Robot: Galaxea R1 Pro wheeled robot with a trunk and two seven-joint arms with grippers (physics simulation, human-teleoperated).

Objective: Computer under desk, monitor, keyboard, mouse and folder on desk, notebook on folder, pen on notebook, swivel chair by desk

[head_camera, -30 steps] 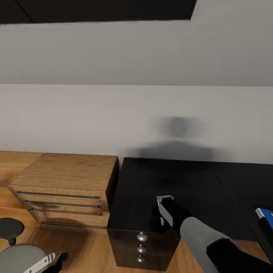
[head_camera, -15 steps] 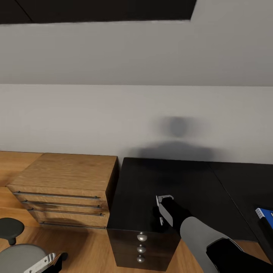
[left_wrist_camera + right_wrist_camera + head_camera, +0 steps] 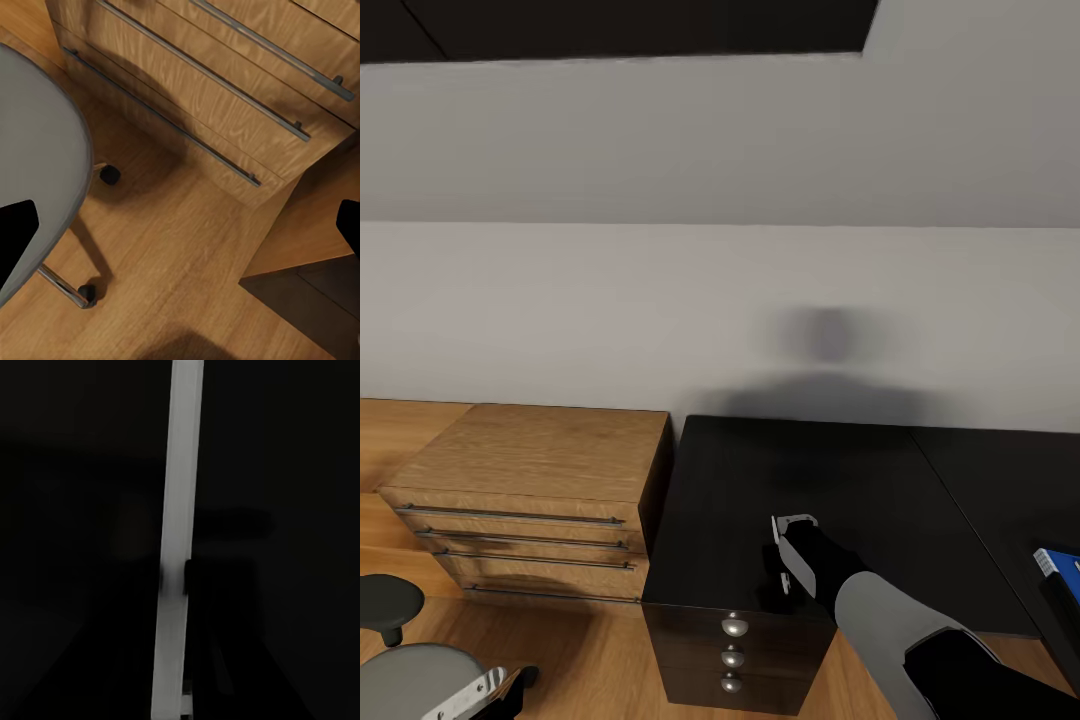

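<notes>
The large black-topped counter (image 3: 810,480) stands against the pale wall, its left end resting on a black drawer unit with three round silver knobs (image 3: 733,655). In the head view the right gripper (image 3: 792,542) hangs low over the near left part of this counter, just above the drawer unit, on a grey and black arm reaching in from the near right. In the right wrist view a thin white stick, by its look the pen (image 3: 177,547), runs straight across the dark counter top. I cannot tell whether the right gripper is holding it or how far its jaws are apart.

At the far right edge of the head view a blue flat item (image 3: 1058,563) lies on the counter, well apart from the right gripper; whether it is the folder or the notebook cannot be told.

Left of the counter and a narrow gap away from it is a low light-wood cabinet with long metal handles (image 3: 530,480), standing on the wooden floor (image 3: 590,660). Nearer and further left is the grey upholstered swivel chair (image 3: 405,672), with the left gripper (image 3: 478,692) just beside its seat. In the left wrist view the left gripper (image 3: 180,232) is spread wide, with nothing between its fingers, over the floor between the chair's seat and the cabinet's drawers.
</notes>
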